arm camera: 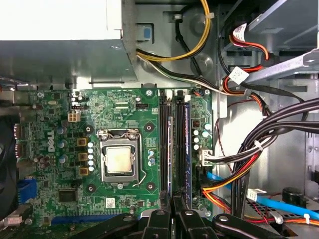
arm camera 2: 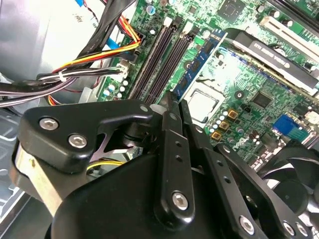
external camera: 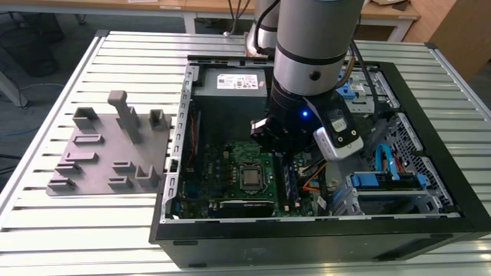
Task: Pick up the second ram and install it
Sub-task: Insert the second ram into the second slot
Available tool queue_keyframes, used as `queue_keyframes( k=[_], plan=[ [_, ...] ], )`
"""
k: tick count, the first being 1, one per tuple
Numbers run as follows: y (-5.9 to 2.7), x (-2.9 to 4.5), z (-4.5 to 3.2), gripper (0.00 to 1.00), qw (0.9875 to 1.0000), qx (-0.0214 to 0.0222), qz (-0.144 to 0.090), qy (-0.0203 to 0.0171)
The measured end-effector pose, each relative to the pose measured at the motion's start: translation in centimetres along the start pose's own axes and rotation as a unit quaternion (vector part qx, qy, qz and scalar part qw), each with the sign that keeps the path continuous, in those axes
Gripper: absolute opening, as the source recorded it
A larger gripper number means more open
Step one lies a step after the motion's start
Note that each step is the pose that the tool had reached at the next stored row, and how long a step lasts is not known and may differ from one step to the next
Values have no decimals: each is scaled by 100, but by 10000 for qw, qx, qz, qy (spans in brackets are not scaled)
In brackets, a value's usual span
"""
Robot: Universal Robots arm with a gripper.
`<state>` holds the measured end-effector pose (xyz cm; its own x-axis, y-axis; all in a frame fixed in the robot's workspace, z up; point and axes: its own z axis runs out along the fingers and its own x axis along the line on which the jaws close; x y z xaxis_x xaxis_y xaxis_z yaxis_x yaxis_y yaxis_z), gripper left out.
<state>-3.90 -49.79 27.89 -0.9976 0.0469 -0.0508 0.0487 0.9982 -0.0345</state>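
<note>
1 claw (arm camera: 172, 211) grips the second ram (arm camera: 170, 154) above the motherboard (arm camera: 124, 124).

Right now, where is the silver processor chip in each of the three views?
Exterior view: the processor lies on the green board inside the open case.
Second wrist view: it lies just beyond the gripper.
First wrist view: it sits in its metal frame on the board.
Shared landmark: the long black memory slots run alongside it.

cable bundle (arm camera: 259, 149) crowding memory slots (arm camera: 174, 149), processor socket (arm camera: 118, 159) side open
</note>
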Motion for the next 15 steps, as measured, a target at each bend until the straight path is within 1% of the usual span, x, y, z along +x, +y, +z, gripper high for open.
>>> queue_keyframes(
  k=[8,15],
  plan=[
    [0,0,0,14,9998,21,188,6],
    [0,0,0,14,9994,37,346,11]
  ],
)
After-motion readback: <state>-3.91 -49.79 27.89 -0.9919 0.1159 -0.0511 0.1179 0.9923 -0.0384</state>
